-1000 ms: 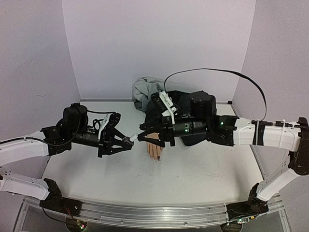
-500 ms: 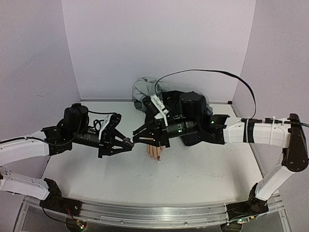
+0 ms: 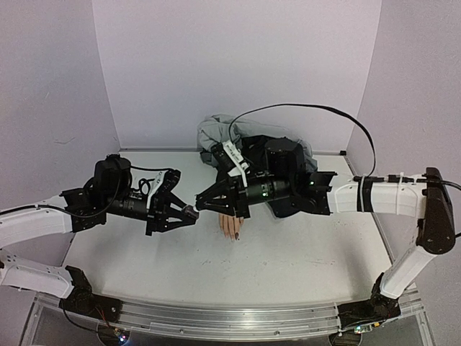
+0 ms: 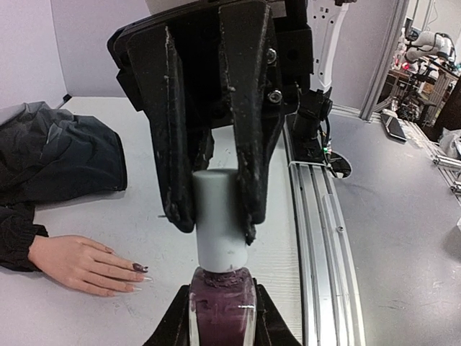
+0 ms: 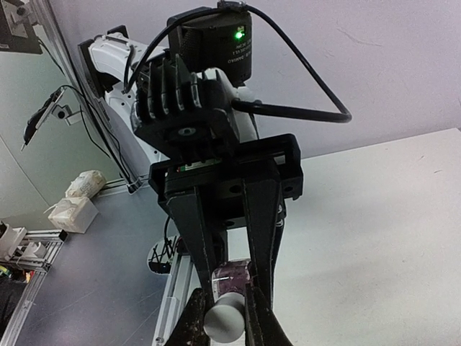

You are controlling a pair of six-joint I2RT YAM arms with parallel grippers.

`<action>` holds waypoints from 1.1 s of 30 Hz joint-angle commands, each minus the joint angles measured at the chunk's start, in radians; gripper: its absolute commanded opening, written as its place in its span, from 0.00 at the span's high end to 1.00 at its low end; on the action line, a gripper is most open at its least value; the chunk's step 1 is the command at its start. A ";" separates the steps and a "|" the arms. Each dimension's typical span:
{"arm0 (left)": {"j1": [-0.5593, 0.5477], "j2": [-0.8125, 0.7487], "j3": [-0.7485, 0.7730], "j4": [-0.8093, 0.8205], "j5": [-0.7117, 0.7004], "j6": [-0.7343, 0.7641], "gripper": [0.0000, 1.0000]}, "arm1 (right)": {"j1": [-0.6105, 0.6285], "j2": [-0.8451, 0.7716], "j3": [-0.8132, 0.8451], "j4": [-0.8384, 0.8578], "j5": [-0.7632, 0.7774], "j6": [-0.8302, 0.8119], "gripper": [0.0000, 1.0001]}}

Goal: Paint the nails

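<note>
The pale mannequin hand (image 3: 230, 224) lies on the table, fingers toward the front edge; it also shows in the left wrist view (image 4: 72, 261). Its nails (image 4: 139, 267) are long, at least one polished dark. My left gripper (image 3: 184, 212) is shut on a small dark purple polish bottle (image 4: 220, 311), held above the table left of the hand. My right gripper (image 3: 204, 204) meets it from the right. Its fingers (image 4: 246, 108) are shut on the bottle's white cap (image 4: 218, 220). The right wrist view shows the cap (image 5: 225, 323) between my right gripper's (image 5: 225, 326) jaws, with the bottle (image 5: 235, 277) behind.
A heap of grey and black clothing (image 3: 225, 135) lies at the back, its black sleeve (image 4: 61, 155) running to the mannequin's wrist. Purple walls close the back and sides. A metal rail (image 3: 216, 318) runs along the front edge.
My right arm has reached left and its fingers have closed round the bottle's cap. My left gripper with the bottle has stayed put.
</note>
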 commanded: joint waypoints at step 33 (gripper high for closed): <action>-0.004 -0.118 -0.017 0.173 -0.725 0.009 1.00 | 0.227 0.199 0.152 0.236 0.720 0.565 0.50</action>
